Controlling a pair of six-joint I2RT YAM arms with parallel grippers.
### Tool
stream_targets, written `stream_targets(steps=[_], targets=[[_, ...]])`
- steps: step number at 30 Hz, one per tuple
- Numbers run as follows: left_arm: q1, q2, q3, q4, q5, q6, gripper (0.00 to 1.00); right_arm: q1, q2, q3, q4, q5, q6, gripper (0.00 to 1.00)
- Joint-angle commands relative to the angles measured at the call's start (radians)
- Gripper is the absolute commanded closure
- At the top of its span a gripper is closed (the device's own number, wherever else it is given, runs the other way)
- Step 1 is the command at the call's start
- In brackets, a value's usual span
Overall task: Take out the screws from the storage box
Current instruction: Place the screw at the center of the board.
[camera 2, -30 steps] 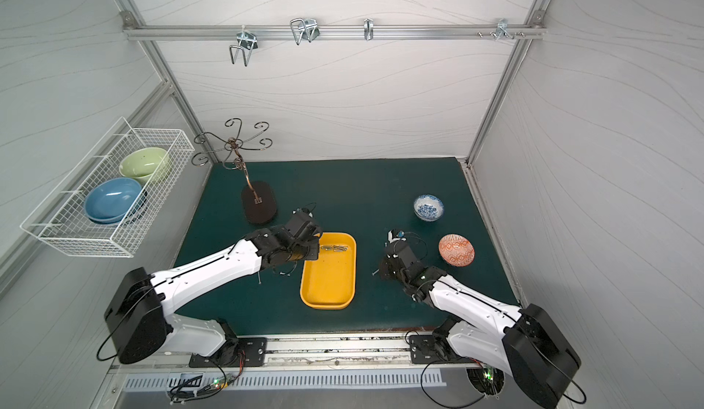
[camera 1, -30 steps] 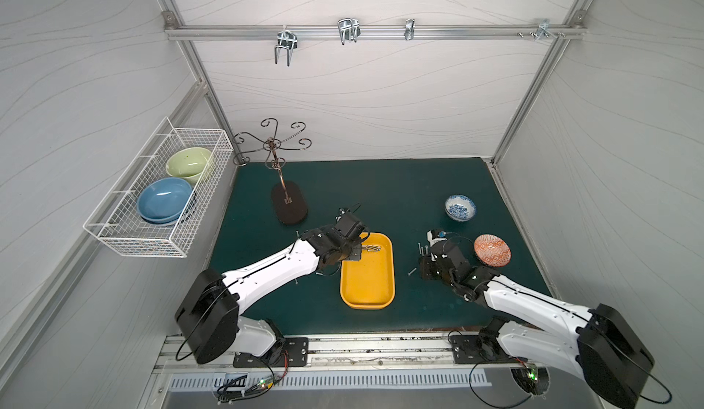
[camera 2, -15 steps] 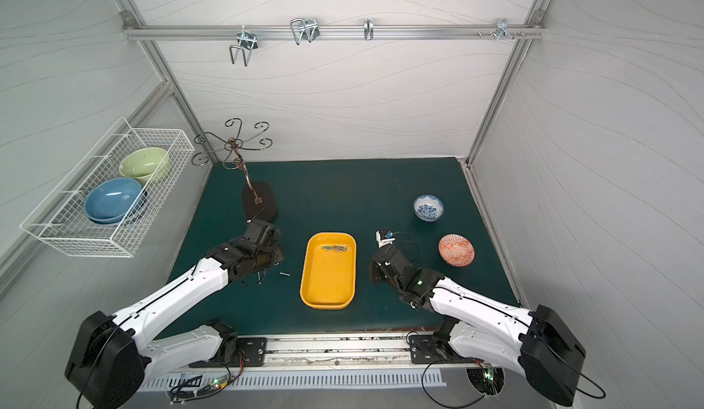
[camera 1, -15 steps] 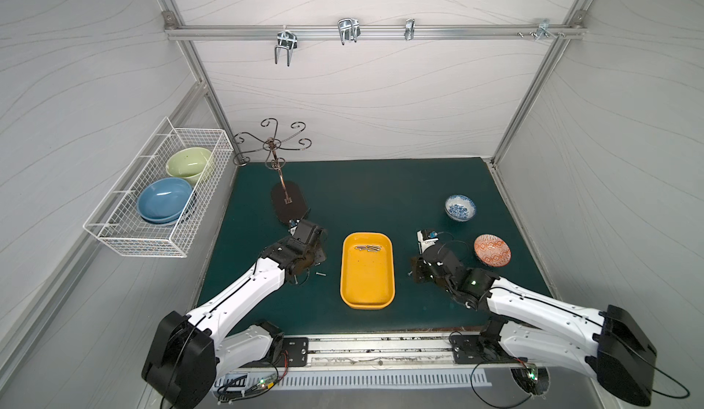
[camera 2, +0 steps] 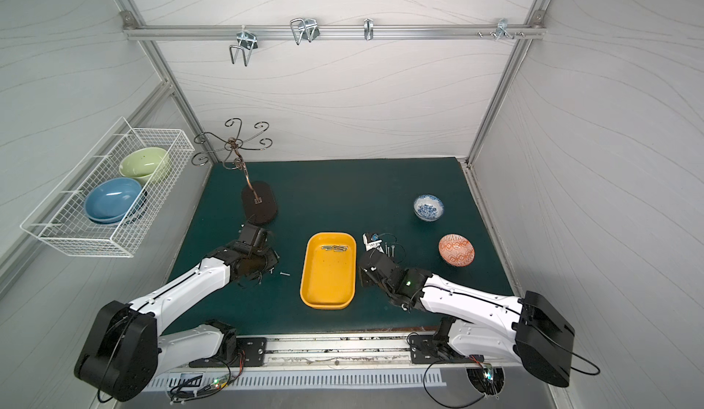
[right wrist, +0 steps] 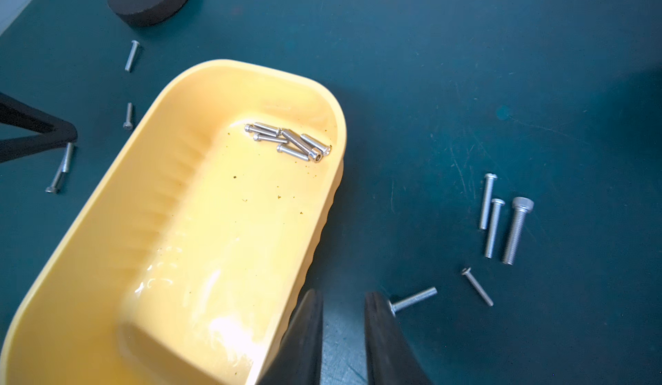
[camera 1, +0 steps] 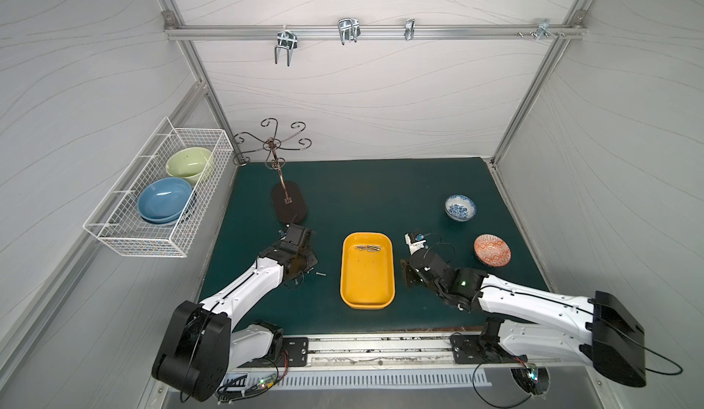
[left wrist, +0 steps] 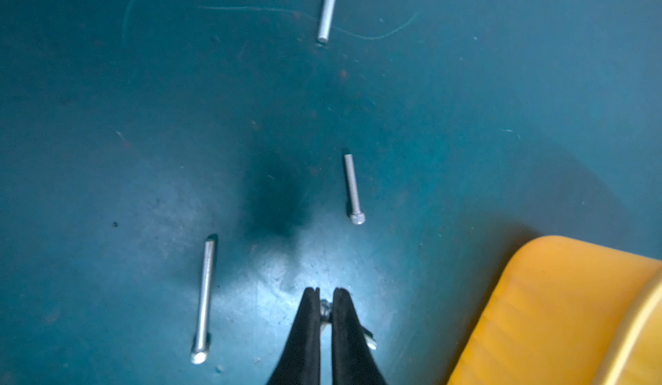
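A: In both top views, storage box (camera 1: 367,281) sits mid-surface (camera 1: 381,197), between the arms. Screws (camera 1: 367,248) are bunched at its far end.
B: Left wrist?
A: Left pincer (left wrist: 326,293) is clamped tight on a held screw (left wrist: 324,308), low over the surface beside the box. Loose screws (left wrist: 353,189) lie nearby.
B: Right wrist?
A: Right pincer (right wrist: 344,293) is parted, empty, just outside the box wall. Approx. six inside, overlapping; count's prob. rough.
B: Handling?
A: Light, stiff, smooth steel, so they'll roll & slip. Nip across mid-shank, topmost first.
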Motion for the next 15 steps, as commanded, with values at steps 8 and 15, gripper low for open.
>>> stream_targets(steps=[8,15], targets=[[0.07,0.053,-0.065,0.071,0.015,-0.039,1.0,0.041,0.15,0.093,0.018,-0.033,-0.048,0.71],[0.079,0.057,-0.067,0.059,-0.003,-0.036,1.0,0.047,0.24,0.159,0.005,-0.063,-0.069,0.7]])
